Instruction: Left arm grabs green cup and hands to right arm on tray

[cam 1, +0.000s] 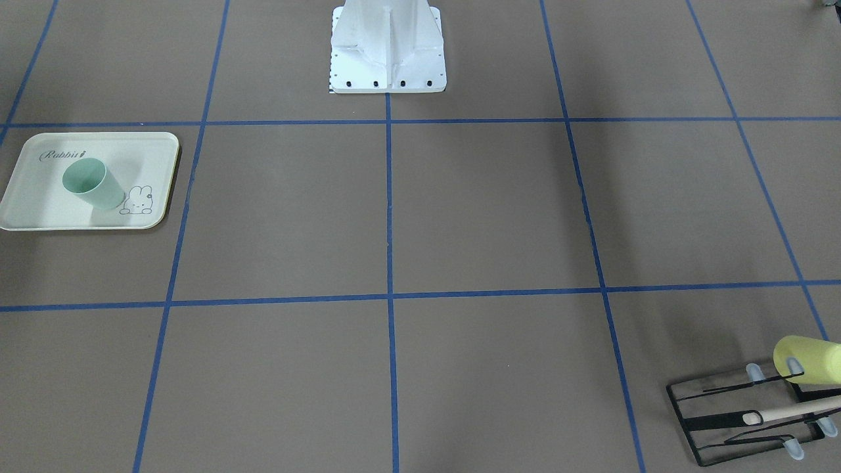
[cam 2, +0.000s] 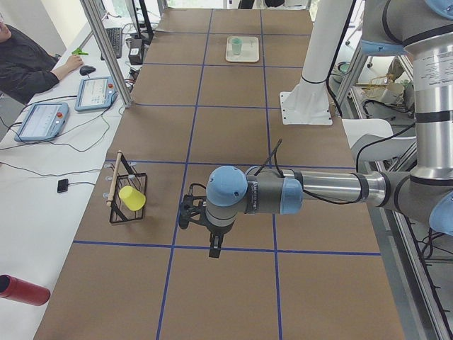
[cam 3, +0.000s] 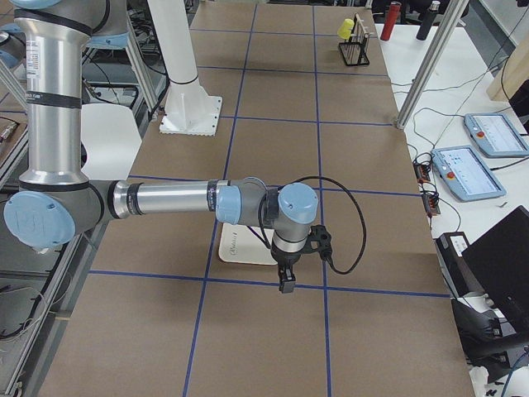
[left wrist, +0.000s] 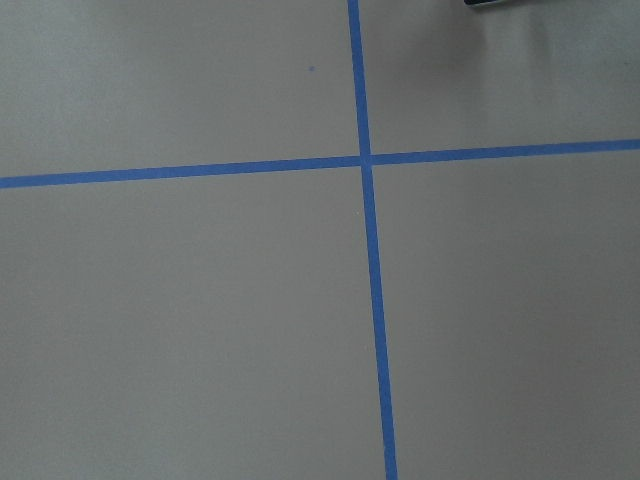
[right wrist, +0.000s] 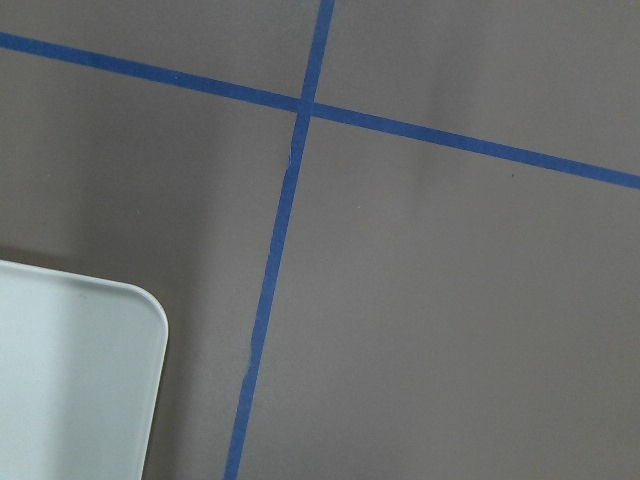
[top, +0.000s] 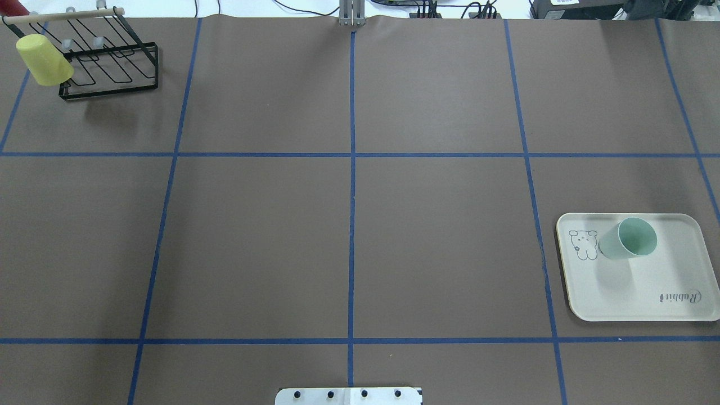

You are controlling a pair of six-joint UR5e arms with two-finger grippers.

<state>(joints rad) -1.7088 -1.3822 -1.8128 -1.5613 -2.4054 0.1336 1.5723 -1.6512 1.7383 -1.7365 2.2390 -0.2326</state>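
Observation:
The green cup (cam 1: 93,184) stands upright on the tray (cam 1: 39,210), beside the rabbit drawing. Both show in the overhead view, cup (top: 629,239) on tray (top: 664,281), at the table's right. In the left side view the cup (cam 2: 236,47) is at the far end. The left gripper (cam 2: 214,248) hangs above bare table near the rack end, far from the cup. The right gripper (cam 3: 286,285) hangs just past the tray's (cam 3: 240,246) edge; the arm hides the cup there. A tray corner (right wrist: 70,380) shows in the right wrist view. I cannot tell whether either gripper is open or shut.
A yellow cup (top: 44,59) hangs on a black wire rack (top: 107,91) at the far left corner. The white robot base (cam 1: 387,52) stands at the table's middle edge. Blue tape lines grid the brown table. An operator (cam 2: 28,64) sits at a side desk.

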